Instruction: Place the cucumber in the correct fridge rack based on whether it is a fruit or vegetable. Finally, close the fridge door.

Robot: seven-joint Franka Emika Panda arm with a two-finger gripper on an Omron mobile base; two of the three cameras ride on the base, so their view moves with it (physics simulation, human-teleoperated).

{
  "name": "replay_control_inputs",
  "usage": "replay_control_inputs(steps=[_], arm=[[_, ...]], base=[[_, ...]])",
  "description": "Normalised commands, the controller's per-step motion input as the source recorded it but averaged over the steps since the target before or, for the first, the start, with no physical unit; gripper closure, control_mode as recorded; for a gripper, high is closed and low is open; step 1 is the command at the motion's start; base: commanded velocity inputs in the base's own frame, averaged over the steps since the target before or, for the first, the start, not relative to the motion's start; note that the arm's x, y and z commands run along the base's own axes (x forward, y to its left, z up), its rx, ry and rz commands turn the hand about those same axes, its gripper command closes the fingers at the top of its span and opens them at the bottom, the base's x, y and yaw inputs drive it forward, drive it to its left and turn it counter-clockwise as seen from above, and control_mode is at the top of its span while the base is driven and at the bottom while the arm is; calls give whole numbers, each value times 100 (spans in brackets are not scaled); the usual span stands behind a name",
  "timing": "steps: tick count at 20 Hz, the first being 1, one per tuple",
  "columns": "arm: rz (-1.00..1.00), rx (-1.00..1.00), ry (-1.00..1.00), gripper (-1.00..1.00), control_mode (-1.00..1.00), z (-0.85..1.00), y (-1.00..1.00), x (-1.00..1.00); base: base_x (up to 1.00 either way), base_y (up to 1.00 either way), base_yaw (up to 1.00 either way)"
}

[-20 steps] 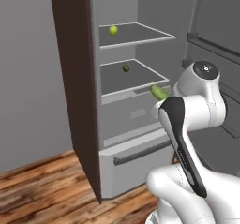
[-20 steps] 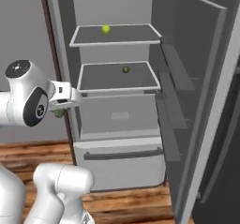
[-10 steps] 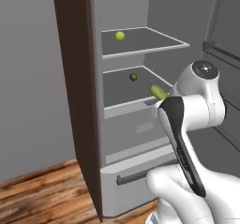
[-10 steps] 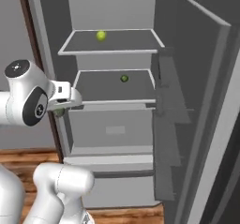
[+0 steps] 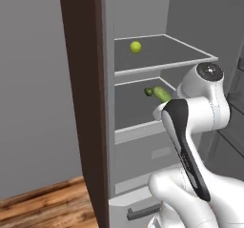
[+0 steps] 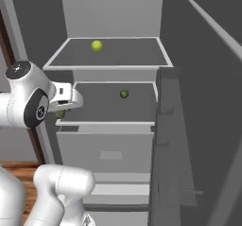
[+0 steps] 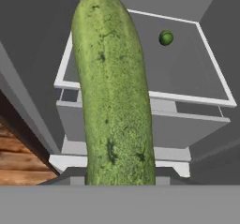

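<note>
The cucumber [image 7: 115,96] stands long and green up the middle of the hand view, and my gripper [image 6: 66,102] is shut on its lower end. In the left base view the cucumber [image 5: 162,94] pokes out past my forearm, just in front of the fridge rack [image 5: 131,110]. That lower fridge rack [image 7: 187,73] lies ahead and slightly below the cucumber's tip, its pale front edge facing me. At the right the fridge door [image 6: 208,102] stands open, its inner bins turned toward the rack [image 6: 108,107].
A round dark green ball [image 7: 166,38] sits on the lower rack toward the back. On the upper shelf [image 6: 142,55] rests a yellow-green ball [image 6: 97,45]. A dark brown side panel [image 5: 83,103] borders the fridge's left. Below is a drawer front with a horizontal handle [image 5: 143,212].
The whole picture has shifted: the base has driven closer to the fridge, so the shelves loom larger. The arm's pose is unchanged, with the cucumber still in the gripper.
</note>
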Motion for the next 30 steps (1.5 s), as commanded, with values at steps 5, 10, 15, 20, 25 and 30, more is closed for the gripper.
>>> replay_control_inputs(steps=[5,10,15,20,25,30], arm=[[0,0,0,100,100,0,0,0],[0,0,0,100,100,0,0,0],[1,0,-1,100,-100,0,-9,8],[0,4,-5,100,-100,-6,-28,22],[-8,10,-5,100,-100,-9,-14,32],[-22,23,-2,100,-100,-11,-2,3]], base=[[53,-14,13],[32,-11,9],[15,-9,3],[0,0,0],[0,0,0],[0,0,0]])
